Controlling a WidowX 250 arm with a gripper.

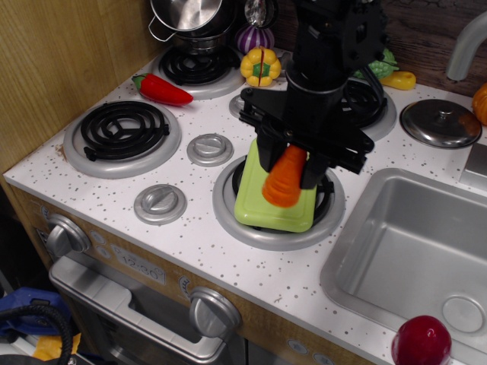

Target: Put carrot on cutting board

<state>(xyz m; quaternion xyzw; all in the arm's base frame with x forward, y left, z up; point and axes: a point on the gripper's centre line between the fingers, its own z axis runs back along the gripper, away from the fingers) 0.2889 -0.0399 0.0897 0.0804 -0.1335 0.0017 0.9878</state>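
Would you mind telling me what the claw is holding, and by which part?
The claw holds the carrot by its narrow upper end, wide end hanging down over the cutting board.

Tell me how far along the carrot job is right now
Done: the gripper is shut on the carrot and holds it over the cutting board, which lies on the front burner. In hand: the carrot hangs tilted, wide end down; whether it touches the board is unclear. Left: set it down, open the jaws, and pull away.
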